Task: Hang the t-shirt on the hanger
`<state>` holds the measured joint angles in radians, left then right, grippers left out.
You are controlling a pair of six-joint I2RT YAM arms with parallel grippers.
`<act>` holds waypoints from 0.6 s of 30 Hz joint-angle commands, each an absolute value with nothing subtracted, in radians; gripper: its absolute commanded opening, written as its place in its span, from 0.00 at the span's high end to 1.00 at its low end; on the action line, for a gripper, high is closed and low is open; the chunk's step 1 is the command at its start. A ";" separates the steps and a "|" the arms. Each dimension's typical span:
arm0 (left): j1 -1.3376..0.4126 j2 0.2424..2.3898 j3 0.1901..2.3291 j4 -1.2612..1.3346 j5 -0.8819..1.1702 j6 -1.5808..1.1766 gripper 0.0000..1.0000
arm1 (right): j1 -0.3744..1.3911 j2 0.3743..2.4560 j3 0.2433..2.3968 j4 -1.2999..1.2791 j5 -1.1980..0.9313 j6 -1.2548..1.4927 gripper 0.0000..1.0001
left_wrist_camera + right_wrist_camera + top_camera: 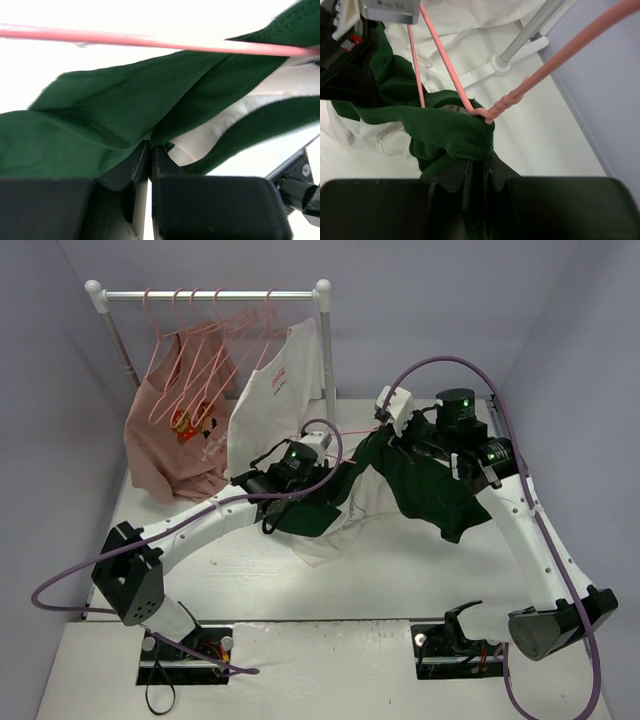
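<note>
Green ribbed collar cloth of the t-shirt point(415, 495) is pinched in my right pincer point(479, 165), whose fingers are pressed together on it with only the fabric between them. The pink hanger point(451, 80) meets that collar band right there. Its twisted neck sits at the top edge of the rib, its hook wire runs off to the upper right, and its two thin arms slope away up and to the left over the shirt.

My left pincer point(150, 149) is clamped just as narrowly on a fold of dark green cloth, with a strip of the white body showing beside it. One bar of the hanger crosses above the fold, apart from my fingers.

From above, the shirt hangs stretched between my two pincers near the middle of the table point(330, 590). The green parts are lifted, and the white body sags down onto the surface below my left arm.

Behind, at the far left corner, stands a white rail point(210, 295). It carries a salmon-pink shirt point(160, 440), a white shirt point(275, 390) with small red print, and several spare hangers point(200, 350).
</note>
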<state>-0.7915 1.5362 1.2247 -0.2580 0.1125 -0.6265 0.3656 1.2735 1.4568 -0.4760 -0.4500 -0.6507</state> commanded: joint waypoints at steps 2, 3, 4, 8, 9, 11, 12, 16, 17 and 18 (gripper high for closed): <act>-0.771 1.443 1.268 -0.273 0.026 -0.573 1.00 | 0.365 1.205 1.460 -0.394 -0.416 -0.618 1.00; -0.760 1.435 1.267 -0.279 0.021 -0.569 1.00 | 0.364 1.193 1.456 -0.394 -0.422 -0.612 1.00; -0.743 1.426 1.268 -0.282 0.022 -0.568 1.00 | 0.365 1.180 1.448 -0.394 -0.423 -0.608 1.00; -0.682 1.409 1.298 -0.306 0.023 -0.541 1.00 | 0.367 1.130 1.414 -0.396 -0.420 -0.599 1.00; -0.667 1.412 1.312 -0.315 0.024 -0.535 1.00 | 0.367 1.119 1.408 -0.396 -0.420 -0.598 1.00; -0.643 1.419 1.334 -0.336 0.034 -0.527 1.00 | 0.368 1.106 1.400 -0.396 -0.420 -0.597 1.00; -0.625 1.425 1.350 -0.339 0.042 -0.521 1.00 | 0.368 1.097 1.394 -0.396 -0.422 -0.596 1.00; -0.583 1.445 1.420 -0.364 0.049 -0.499 1.00 | 0.368 1.073 1.378 -0.396 -0.429 -0.591 1.00; -0.572 1.450 1.436 -0.375 0.049 -0.492 1.00 | 0.368 1.069 1.371 -0.396 -0.430 -0.590 1.00; -0.564 1.453 1.460 -0.385 0.049 -0.479 1.00 | 0.368 1.065 1.361 -0.396 -0.430 -0.588 1.00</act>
